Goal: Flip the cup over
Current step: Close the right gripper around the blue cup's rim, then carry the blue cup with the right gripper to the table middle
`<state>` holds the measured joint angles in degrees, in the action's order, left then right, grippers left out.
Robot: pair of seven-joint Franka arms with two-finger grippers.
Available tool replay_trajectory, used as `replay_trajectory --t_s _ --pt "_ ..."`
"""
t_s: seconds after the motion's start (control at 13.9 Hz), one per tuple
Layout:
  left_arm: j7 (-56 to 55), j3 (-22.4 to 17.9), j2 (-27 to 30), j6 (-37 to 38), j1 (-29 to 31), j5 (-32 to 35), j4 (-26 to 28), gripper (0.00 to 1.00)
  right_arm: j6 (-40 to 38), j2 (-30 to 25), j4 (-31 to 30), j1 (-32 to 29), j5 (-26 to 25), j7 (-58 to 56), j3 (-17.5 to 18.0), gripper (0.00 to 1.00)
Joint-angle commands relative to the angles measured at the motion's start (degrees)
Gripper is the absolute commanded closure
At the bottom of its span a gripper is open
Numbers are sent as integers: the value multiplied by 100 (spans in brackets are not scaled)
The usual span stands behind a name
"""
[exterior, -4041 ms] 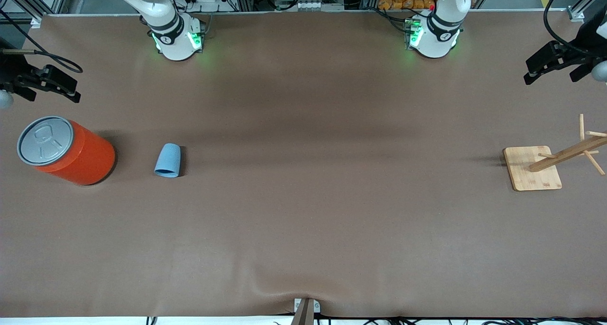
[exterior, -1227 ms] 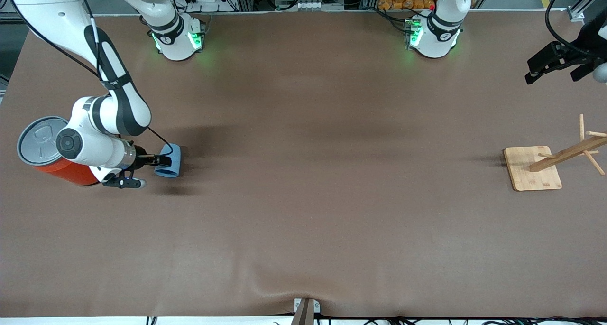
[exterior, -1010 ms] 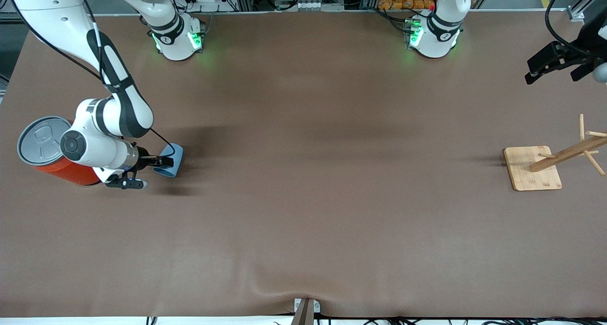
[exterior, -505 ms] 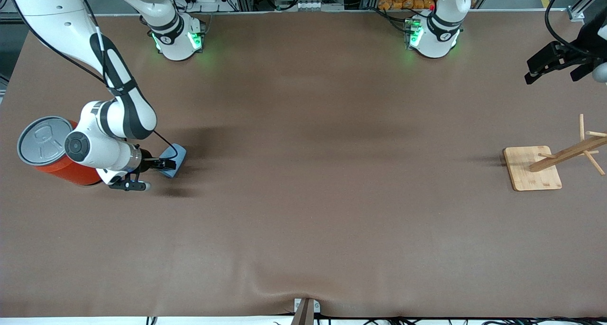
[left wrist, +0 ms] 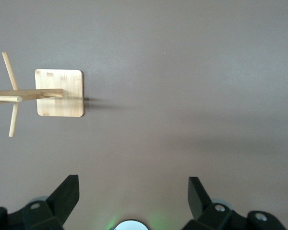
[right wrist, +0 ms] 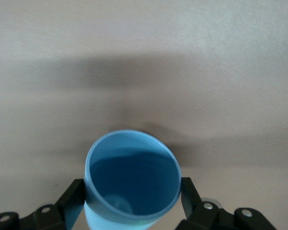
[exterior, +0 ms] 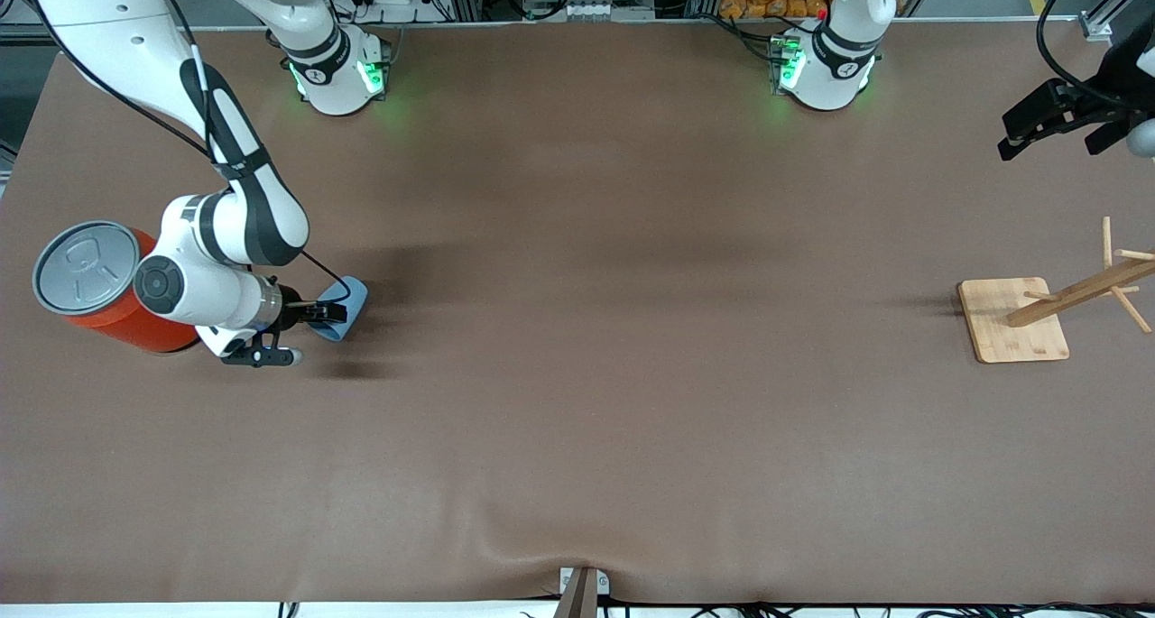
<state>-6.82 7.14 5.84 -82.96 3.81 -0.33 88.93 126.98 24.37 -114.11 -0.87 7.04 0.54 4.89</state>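
Note:
The light-blue cup (exterior: pixel 350 304) is tilted off the brown table beside the orange can, at the right arm's end of the table. My right gripper (exterior: pixel 330 313) is closing on it, reaching in sideways from the can's side. In the right wrist view the cup (right wrist: pixel 130 178) shows its open mouth and dark inside, with a black finger (right wrist: pixel 76 197) at each side of its wall. My left gripper (exterior: pixel 1051 124) waits up at the left arm's end of the table. It stands open (left wrist: pixel 133 190) with nothing between its fingers.
A big orange can (exterior: pixel 101 286) with a grey lid stands right beside the right arm's wrist. A wooden peg rack on a square base (exterior: pixel 1012 320) stands at the left arm's end, also in the left wrist view (left wrist: pixel 60 93).
The right gripper is closing on the cup. It has tipped the cup from lying on its side and moved it a little toward the left arm's end. The left arm has not moved.

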Motion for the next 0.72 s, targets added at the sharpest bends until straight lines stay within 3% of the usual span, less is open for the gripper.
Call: replay_trajectory --t_s 0.0,0.43,0.65 --pt "102 33 4 69 49 -2 -43 0 -717 50 643 227 113 16 12 100" --pt "102 33 4 69 49 -11 -43 0 -1236 243 1583 1053 113 385 3 100" --pt "102 33 4 69 49 -11 -43 0 -1842 786 2776 1825 96 560 3 100"
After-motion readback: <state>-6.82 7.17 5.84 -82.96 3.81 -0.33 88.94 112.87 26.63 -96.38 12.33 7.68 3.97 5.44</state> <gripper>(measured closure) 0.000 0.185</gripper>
